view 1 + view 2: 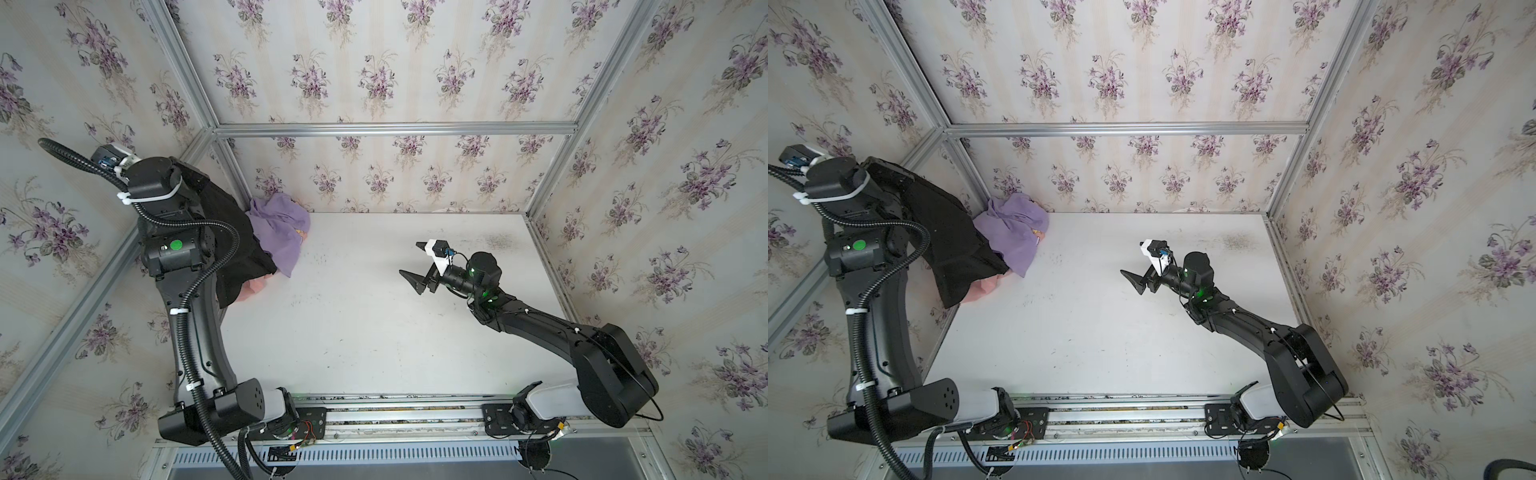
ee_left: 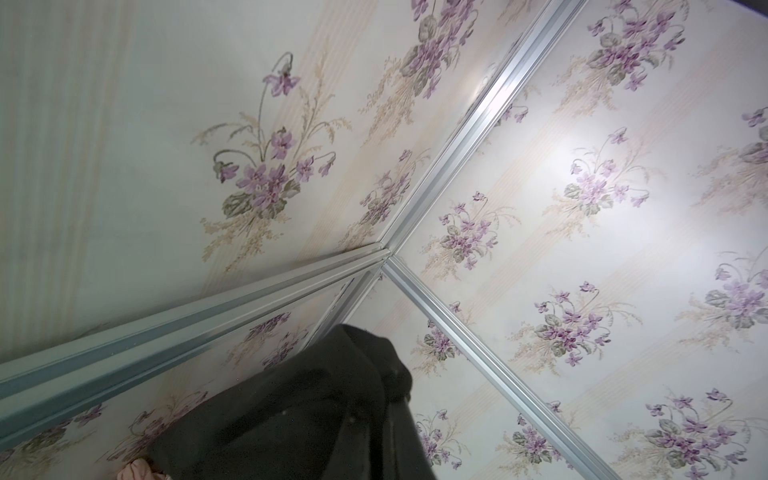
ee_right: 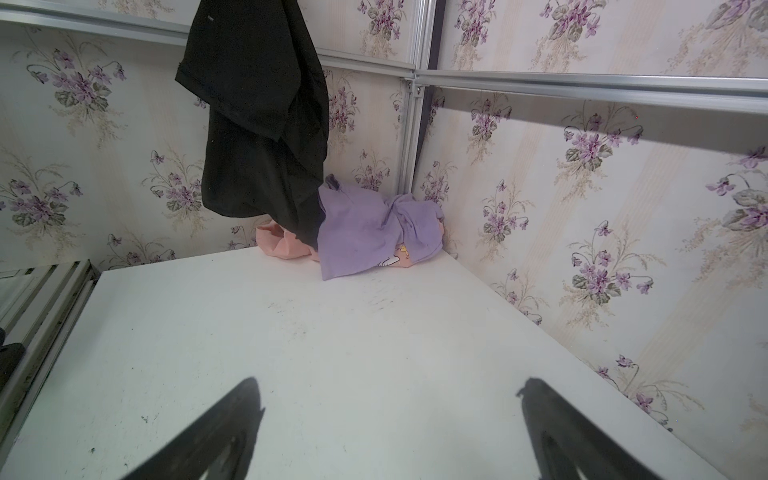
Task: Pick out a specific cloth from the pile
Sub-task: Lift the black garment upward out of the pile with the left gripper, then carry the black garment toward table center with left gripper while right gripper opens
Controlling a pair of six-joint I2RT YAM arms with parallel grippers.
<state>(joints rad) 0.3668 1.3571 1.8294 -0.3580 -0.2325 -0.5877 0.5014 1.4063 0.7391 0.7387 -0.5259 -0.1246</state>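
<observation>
The black cloth (image 1: pixel 232 232) hangs from my raised left gripper (image 1: pixel 198 178), which is shut on its top; the fabric (image 2: pixel 299 415) covers the jaws in the left wrist view. Its lower edge (image 3: pixel 257 124) still drapes onto the pile in the table's far left corner. There the lilac cloth (image 1: pixel 278 232) lies over the salmon-pink one (image 1: pixel 255 289), as the right wrist view shows too, lilac (image 3: pixel 365 232) on pink (image 3: pixel 278 245). My right gripper (image 1: pixel 409 258) hovers open and empty over the middle right of the table, its fingertips (image 3: pixel 251 380) spread wide.
The white table (image 1: pixel 353 332) is boxed in by flowered walls with aluminium frame rails (image 1: pixel 395 128) at the back and sides. Both arm bases sit on the rail (image 1: pixel 399 415) along the front edge.
</observation>
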